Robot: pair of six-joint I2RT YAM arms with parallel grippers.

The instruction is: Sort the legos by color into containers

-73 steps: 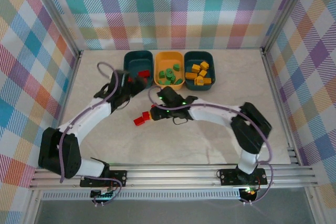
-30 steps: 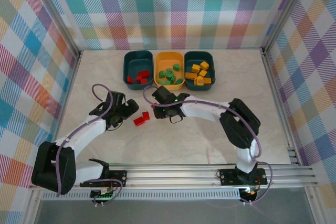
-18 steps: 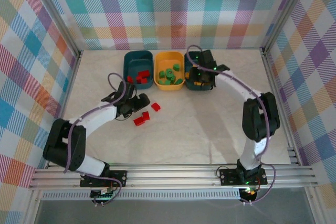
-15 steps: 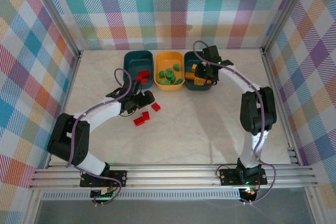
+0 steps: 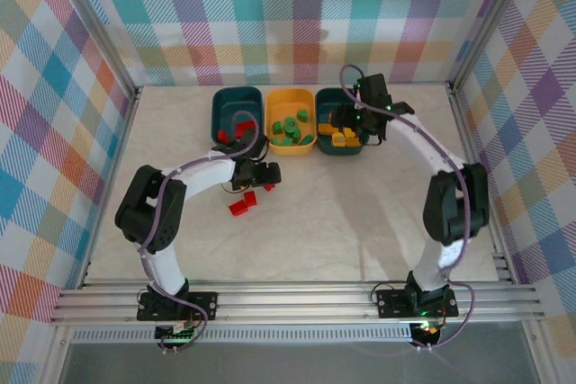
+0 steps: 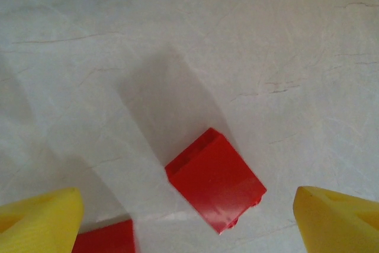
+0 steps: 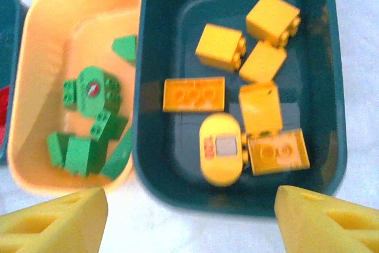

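Three red legos lie loose on the table: one [image 5: 268,186] right under my open left gripper [image 5: 263,178], two more [image 5: 249,197] [image 5: 237,208] just nearer. In the left wrist view a red brick [image 6: 216,179] sits on the table between the yellow fingers [image 6: 41,217], untouched. A second red brick [image 6: 106,238] shows at the bottom edge. My right gripper [image 5: 346,121] hangs open over the right teal bin [image 5: 342,152], which holds several yellow legos [image 7: 221,148]. The yellow bin [image 7: 35,57] holds green legos [image 7: 89,90]. The left teal bin [image 5: 218,110] holds red ones [image 5: 245,125].
The three bins stand side by side at the back of the table. Metal frame rails [image 5: 297,296] run along the near edge and both sides. Checked walls close in the cell. Bare tabletop [image 5: 360,222] stretches in front of the bins.
My right arm swung from the table's middle to the right teal bin and opened its jaws there. My left gripper slid right, over the loose red bricks.
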